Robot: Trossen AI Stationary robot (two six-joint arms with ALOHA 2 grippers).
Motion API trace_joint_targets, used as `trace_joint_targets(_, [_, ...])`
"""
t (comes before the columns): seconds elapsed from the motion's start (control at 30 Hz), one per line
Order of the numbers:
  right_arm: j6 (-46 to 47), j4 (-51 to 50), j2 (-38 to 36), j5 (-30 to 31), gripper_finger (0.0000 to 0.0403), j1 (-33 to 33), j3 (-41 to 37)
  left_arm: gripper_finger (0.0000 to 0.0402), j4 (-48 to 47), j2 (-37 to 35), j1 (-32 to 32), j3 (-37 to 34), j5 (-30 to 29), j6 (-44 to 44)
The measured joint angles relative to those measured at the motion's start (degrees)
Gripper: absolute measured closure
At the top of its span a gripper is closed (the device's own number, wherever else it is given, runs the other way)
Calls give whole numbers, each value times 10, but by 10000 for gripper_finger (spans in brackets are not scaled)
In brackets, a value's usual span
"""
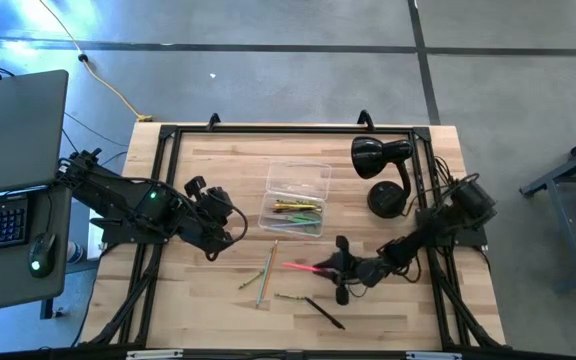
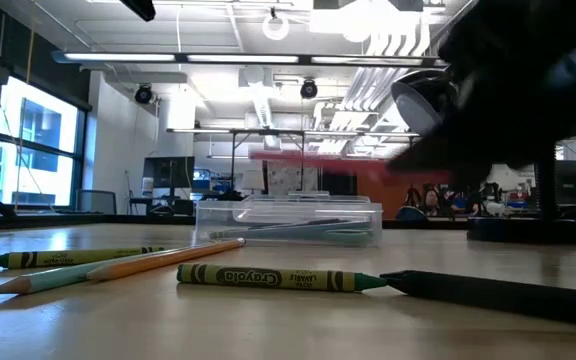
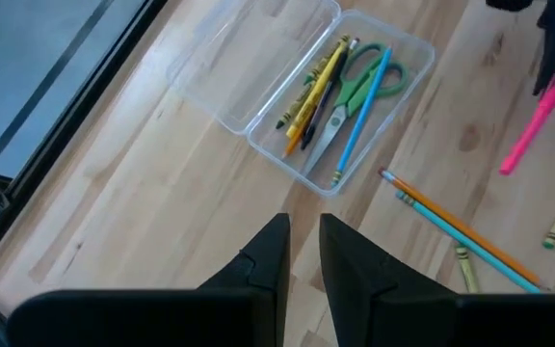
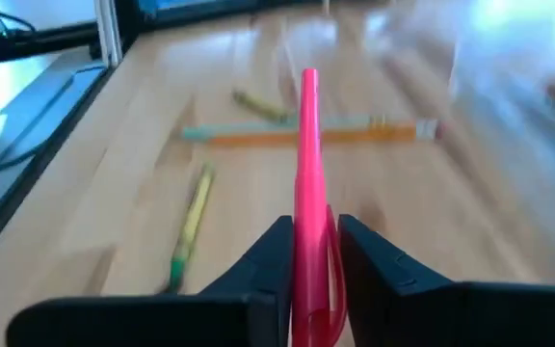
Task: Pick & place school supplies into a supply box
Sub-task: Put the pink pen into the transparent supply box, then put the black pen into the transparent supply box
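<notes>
My right jaws [image 4: 306, 253] are clamped on a bright pink plastic pen [image 4: 308, 164], which sticks out ahead of them above the wooden bench [image 1: 218, 160], toward its front edge and right of the middle. My left jaws [image 3: 303, 253] stand a little apart with nothing between them, hovering near the bench's left side. The small clear plastic supply box [image 1: 296, 197] sits open near the bench's centre; in its tray I see yellow pencils [image 3: 314, 89], green-handled scissors [image 3: 355, 92] and a blue pencil [image 3: 362, 116]. On the bench in front of the box lie an orange pencil [image 3: 456, 224] and a light blue pencil [image 3: 470, 249] side by side, green crayons [image 2: 280, 278], and a black marker [image 1: 325, 313] near the front edge. A black desk lamp [image 1: 383, 172] stands at the back right corner.
</notes>
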Motion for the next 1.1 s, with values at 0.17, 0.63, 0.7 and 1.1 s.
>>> trace_joint_targets(0.17, [-171,-56,-43,104,355,-19,60,312,8,0,0,0,-12,1])
trace_joint_targets(0.63, [-79,-428,-41,-40,350,-237,200,312,20,0,0,0,-6,0])
trace_joint_targets(0.7, [-80,-429,-36,-41,348,-247,199,312,19,0,0,0,-6,0])
trace_joint_targets(1.1, [-100,-428,-33,-68,270,-242,199,312,17,0,0,0,-7,2])
